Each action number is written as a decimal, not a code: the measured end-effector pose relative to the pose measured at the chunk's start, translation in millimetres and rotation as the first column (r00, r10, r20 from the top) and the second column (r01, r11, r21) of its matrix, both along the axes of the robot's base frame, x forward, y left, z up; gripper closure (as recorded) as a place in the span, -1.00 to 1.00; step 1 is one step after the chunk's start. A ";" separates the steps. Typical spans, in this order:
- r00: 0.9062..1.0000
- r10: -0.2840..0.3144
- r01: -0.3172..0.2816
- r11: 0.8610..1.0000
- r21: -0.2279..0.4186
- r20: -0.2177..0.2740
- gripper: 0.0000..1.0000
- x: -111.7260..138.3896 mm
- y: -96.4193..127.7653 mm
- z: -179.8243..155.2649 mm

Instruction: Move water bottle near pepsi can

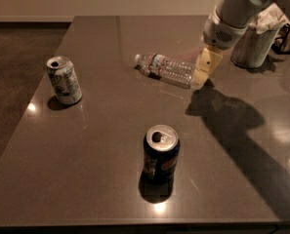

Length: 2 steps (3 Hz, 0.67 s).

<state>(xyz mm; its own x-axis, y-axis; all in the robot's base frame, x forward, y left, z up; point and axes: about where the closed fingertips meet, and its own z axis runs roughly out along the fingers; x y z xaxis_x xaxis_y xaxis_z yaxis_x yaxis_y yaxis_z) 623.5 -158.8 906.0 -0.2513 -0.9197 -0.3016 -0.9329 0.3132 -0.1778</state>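
Where the water bottle (166, 69) lies: on its side, long axis left-right, cap left.
Gripper (204, 71): just right of its base; opening cannot be told.

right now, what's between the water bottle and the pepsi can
Nothing: the camera view shows only bare table between the water bottle and the pepsi can. The hand hangs at the bottle's right end, off that stretch.
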 end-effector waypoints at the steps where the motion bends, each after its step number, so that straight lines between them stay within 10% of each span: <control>1: 1.000 -0.011 0.011 1.000 0.019 -0.023 -1.00 21.3 20.6 -14.5; 2: 0.999 -0.020 0.021 0.999 0.028 -0.047 -1.00 35.9 35.7 -28.7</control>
<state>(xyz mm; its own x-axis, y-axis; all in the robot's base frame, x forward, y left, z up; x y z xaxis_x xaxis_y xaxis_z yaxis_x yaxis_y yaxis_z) 659.4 -123.1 877.3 -0.2844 -0.9055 -0.3150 -0.9333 0.3366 -0.1248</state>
